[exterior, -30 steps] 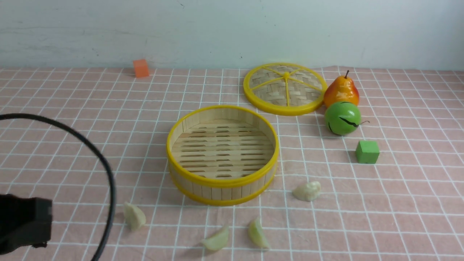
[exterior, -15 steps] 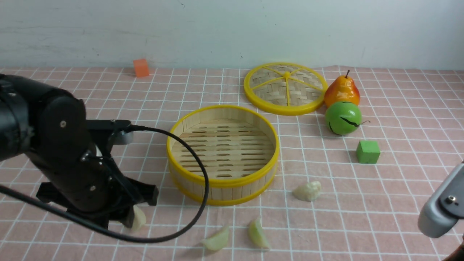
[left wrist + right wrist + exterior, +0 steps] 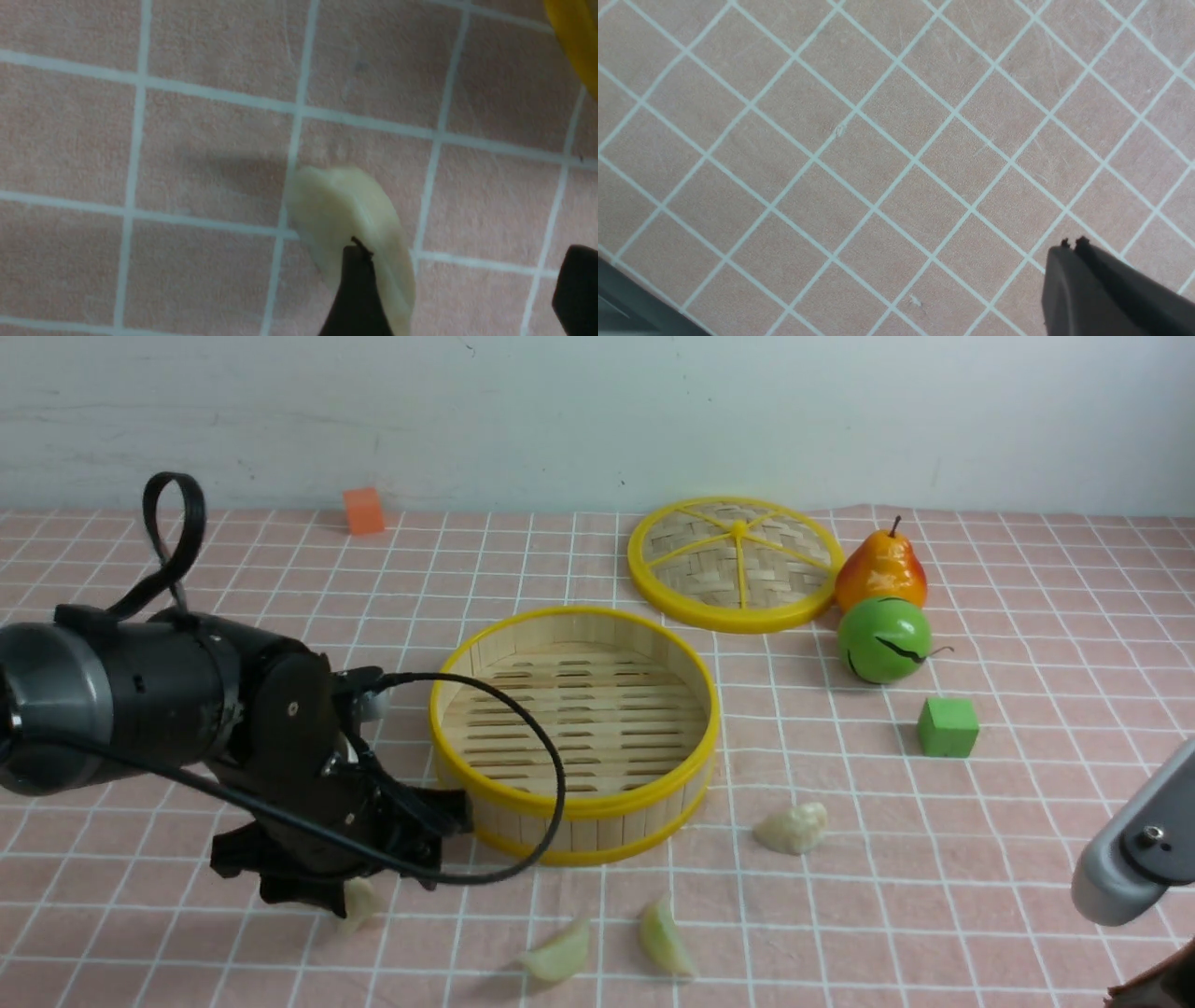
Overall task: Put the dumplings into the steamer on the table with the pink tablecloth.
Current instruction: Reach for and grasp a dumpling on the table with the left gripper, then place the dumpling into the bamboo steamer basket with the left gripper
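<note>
The steamer [image 3: 574, 807] stands mid-table on the pink tablecloth [image 3: 1027, 859] with nothing in it. Several dumplings lie in front of it: one on the left [image 3: 360, 903], two near the front edge [image 3: 560, 954] [image 3: 666, 938], one on the right [image 3: 792, 829]. My left gripper [image 3: 350, 882] is low over the left dumpling. In the left wrist view it is open [image 3: 467, 280]; one fingertip [image 3: 355, 289] overlaps the dumpling [image 3: 345, 214], the other stands apart from it. My right gripper [image 3: 1073, 243] is shut and empty over bare cloth.
The steamer's woven lid [image 3: 733, 565] lies at the back right, with a pear [image 3: 879, 569], a green apple [image 3: 883, 639] and a green cube [image 3: 947, 726] beside it. An orange cube [image 3: 363, 511] sits far back left. My right arm [image 3: 1130, 859] is at the front right.
My left arm came in from the left, then swung lower and to the right, with its gripper over the left dumpling. My right arm came into view at the front right.
</note>
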You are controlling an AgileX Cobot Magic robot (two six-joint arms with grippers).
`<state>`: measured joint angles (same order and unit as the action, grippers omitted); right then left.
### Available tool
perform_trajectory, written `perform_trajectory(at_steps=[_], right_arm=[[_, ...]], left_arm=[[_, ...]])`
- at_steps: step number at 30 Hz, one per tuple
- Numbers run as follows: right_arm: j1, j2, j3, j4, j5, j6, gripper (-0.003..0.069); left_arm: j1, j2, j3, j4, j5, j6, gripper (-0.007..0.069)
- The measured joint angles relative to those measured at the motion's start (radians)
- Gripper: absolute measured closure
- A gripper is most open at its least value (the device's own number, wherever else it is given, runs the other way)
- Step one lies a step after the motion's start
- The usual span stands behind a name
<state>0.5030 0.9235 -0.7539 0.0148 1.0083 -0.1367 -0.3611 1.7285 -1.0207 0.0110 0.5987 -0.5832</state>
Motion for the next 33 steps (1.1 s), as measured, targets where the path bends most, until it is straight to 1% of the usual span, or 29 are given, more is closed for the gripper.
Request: perform_trajectory(at_steps=[2, 6, 8, 12, 14, 15, 16, 18, 19, 21, 24, 26, 27, 30, 31, 33], right_arm=[[0.0, 0.0, 0.0, 0.014, 0.0, 0.0, 0.0659], [0.0, 0.0, 0.0, 0.029, 0.0, 0.0, 0.0659], [0.0, 0.0, 0.0, 0.03, 0.0, 0.0, 0.0659], [0.0, 0.0, 0.0, 0.031, -0.001, 0.0, 0.0658], [0.0, 0.0, 0.0, 0.031, -0.007, 0.0, 0.0655], [0.0, 0.0, 0.0, 0.031, -0.007, 0.0, 0.0655], [0.0, 0.0, 0.0, 0.031, -0.009, 0.0, 0.0654], [0.0, 0.0, 0.0, 0.031, -0.009, 0.0, 0.0652], [0.0, 0.0, 0.0, 0.031, -0.009, 0.0, 0.0652], [0.0, 0.0, 0.0, 0.031, -0.011, 0.0, 0.0649], [0.0, 0.0, 0.0, 0.031, -0.015, 0.0, 0.0648], [0.0, 0.0, 0.0, 0.031, -0.016, 0.0, 0.0647], [0.0, 0.0, 0.0, 0.031, -0.021, 0.0, 0.0645], [0.0, 0.0, 0.0, 0.031, -0.038, 0.0, 0.0645], [0.0, 0.0, 0.0, 0.031, -0.039, 0.0, 0.0645], [0.0, 0.002, 0.0, 0.031, -0.057, 0.0, 0.0645]], left_arm=[[0.032, 0.02, -0.009, 0.009, -0.006, -0.031, 0.0125], [0.08, 0.051, -0.014, 0.008, -0.008, -0.044, 0.0136], [0.082, 0.063, -0.014, 0.001, -0.004, -0.037, 0.0139], [0.063, 0.084, -0.023, -0.011, 0.015, 0.017, 0.0141], [0.052, 0.089, -0.027, -0.011, 0.021, 0.037, 0.0171], [0.052, 0.089, -0.027, -0.011, 0.021, 0.037, 0.0171], [0.049, 0.091, -0.028, -0.011, 0.026, 0.042, 0.0235], [0.047, 0.091, -0.034, -0.011, 0.039, 0.056, 0.0327], [0.047, 0.091, -0.034, -0.017, 0.039, 0.058, 0.033], [0.045, 0.091, -0.059, -0.041, 0.085, 0.105, 0.033], [0.04, 0.074, -0.152, -0.068, 0.206, 0.196, 0.033], [0.039, 0.065, -0.198, -0.075, 0.238, 0.223, 0.033], [0.039, 0.053, -0.285, -0.094, 0.279, 0.261, 0.033], [0.039, 0.053, -0.461, -0.137, 0.317, 0.318, 0.033], [0.039, 0.055, -0.472, -0.139, 0.317, 0.321, 0.033], [0.039, 0.101, -0.61, -0.165, 0.331, 0.345, 0.033]])
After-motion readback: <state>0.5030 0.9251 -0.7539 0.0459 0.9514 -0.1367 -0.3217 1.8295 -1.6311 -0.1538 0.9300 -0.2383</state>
